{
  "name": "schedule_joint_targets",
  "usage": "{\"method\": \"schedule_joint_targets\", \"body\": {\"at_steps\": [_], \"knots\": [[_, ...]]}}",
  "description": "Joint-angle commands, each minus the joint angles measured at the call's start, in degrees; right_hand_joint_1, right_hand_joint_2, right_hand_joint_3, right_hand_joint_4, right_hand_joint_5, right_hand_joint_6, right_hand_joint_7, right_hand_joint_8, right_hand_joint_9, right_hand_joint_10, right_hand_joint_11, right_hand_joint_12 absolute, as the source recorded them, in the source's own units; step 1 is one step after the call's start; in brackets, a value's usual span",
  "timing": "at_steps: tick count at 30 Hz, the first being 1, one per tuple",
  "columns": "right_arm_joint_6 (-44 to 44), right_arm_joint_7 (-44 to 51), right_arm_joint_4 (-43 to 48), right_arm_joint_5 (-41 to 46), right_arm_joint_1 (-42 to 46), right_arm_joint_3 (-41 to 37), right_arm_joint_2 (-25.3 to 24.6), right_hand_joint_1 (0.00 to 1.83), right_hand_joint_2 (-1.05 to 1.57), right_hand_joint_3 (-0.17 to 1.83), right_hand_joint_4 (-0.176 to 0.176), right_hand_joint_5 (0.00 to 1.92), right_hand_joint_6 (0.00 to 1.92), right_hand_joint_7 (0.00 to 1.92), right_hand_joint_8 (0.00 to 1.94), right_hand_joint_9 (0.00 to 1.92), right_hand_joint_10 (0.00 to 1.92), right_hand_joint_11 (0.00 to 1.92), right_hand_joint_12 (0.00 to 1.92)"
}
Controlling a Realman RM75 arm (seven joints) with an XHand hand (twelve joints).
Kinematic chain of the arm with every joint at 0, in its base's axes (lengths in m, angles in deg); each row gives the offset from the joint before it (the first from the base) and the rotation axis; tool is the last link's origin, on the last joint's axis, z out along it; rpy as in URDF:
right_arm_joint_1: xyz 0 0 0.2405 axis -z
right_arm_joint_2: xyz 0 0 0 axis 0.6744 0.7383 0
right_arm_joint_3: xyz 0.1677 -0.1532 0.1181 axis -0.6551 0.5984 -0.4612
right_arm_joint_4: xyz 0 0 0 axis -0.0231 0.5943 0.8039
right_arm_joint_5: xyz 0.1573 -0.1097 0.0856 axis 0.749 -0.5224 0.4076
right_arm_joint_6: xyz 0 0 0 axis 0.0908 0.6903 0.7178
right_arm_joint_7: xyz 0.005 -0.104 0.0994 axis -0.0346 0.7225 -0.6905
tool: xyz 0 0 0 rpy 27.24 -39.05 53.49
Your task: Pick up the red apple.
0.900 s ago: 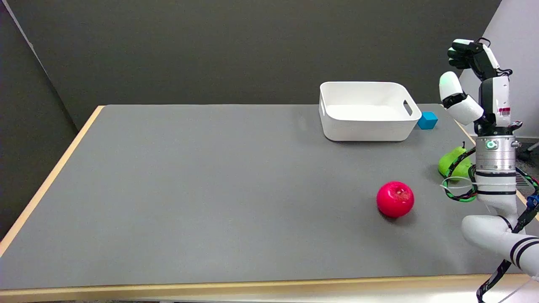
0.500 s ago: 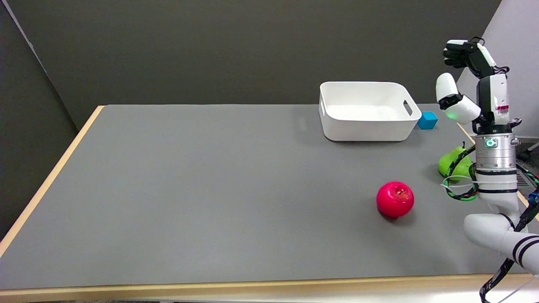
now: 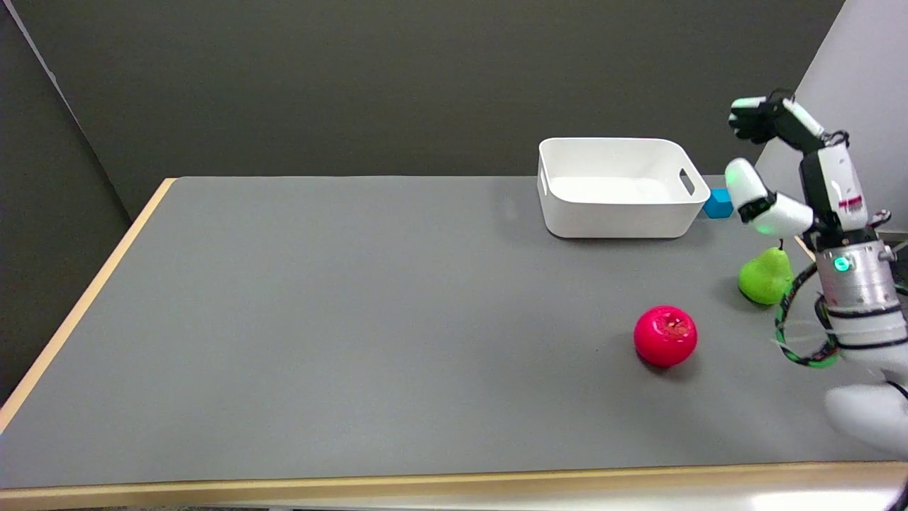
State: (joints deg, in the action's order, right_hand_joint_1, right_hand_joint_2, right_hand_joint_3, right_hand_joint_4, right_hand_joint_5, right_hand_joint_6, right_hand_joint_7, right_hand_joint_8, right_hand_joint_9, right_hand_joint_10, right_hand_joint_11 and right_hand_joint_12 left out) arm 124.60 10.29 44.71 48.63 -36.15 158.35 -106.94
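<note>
Since the earlier frames our right arm has tilted toward the table's middle, and the green pear, half hidden behind the forearm before, now shows whole; nothing on the tabletop (image 3: 319,319) has shifted.

We judge the task to be at its very start: the reach has only begun. The red apple (image 3: 665,336) sits alone on the grey mat, toward the near right, untouched. Farther back stands the white bin (image 3: 617,213), with the blue cube (image 3: 718,204) just beside its right end. The green pear (image 3: 765,276) stands to the right of the apple, near it but apart. Our right hand (image 3: 787,167) hangs high above the table's right edge, released, fingers apart and holding nothing.

Next, we think, the hand must swing down and to the left until it is over the apple, then close round it. The pear lies close to that path, so the descent should keep clear of it.
</note>
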Motion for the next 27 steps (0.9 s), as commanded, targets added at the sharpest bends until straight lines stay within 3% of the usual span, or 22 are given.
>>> {"method": "schedule_joint_targets", "body": {"at_steps": [1, 9, 14, 27], "knots": [[6.29, -0.26, 5.39, -10.38, 23.04, -7.82, -2.08, 0.45, 0.72, 0.85, 0.063, 0.39, 0.74, 0.57, 0.66, 0.49, 1.12, 0.33, 1.54], [9.65, 0.53, 2.73, -12.67, 28.18, -7.00, -5.10, 0.34, 0.67, 0.95, 0.058, 0.38, 0.70, 0.57, 0.66, 0.50, 1.07, 0.30, 1.51], [10.24, 1.00, 2.29, -13.26, 28.57, -5.35, -5.79, 0.33, 0.70, 0.82, 0.049, 0.37, 0.69, 0.54, 0.63, 0.44, 1.10, 0.20, 1.39], [4.70, 2.21, -0.16, -16.82, 20.00, -2.42, -5.01, 0.31, 0.69, 0.81, 0.047, 0.37, 0.70, 0.54, 0.62, 0.43, 1.09, 0.18, 1.37]]}}
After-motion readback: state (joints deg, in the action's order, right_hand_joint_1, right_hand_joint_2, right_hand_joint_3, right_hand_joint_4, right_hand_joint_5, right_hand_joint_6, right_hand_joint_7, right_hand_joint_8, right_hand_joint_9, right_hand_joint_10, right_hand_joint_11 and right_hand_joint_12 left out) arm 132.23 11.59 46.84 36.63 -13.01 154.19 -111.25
